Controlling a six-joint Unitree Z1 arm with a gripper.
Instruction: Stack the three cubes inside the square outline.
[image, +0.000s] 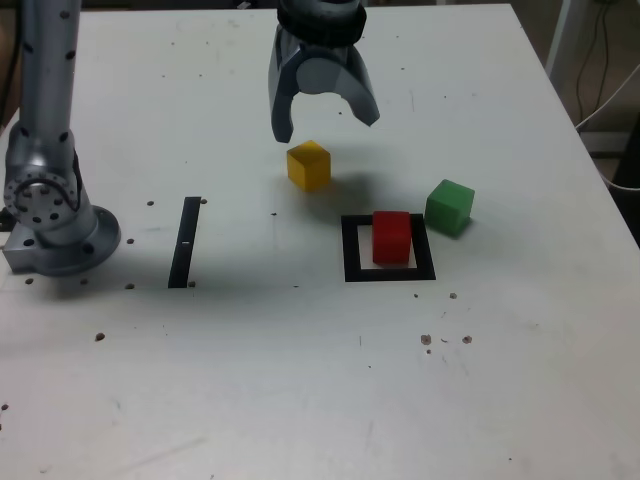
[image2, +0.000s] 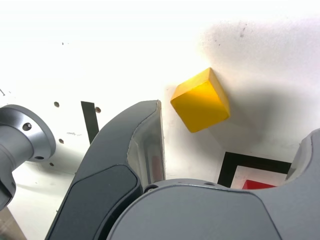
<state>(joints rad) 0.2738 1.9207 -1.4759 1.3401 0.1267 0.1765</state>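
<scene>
Stack status: base cube in position; two cubes remain to be stacked.
Near to far, exterior view: the square outline (image: 350, 250) lies flat, black-bordered with a white centre; the red cube (image: 391, 240) stands inside it, toward the right, top face bare. I judge this the base level complete. Just beyond the outline's right side, the green cube (image: 449, 207) rests on the table (image: 250, 400), turned at an angle. Farther and to the left, the yellow cube (image: 310, 167) sits on the table, corner foremost, plain-faced and bright. Farthest, my gripper (image: 327, 130) is above the table near the yellow cube, jaws wide apart, gripping nothing. Both loose cubes require lifting and stacking.
</scene>
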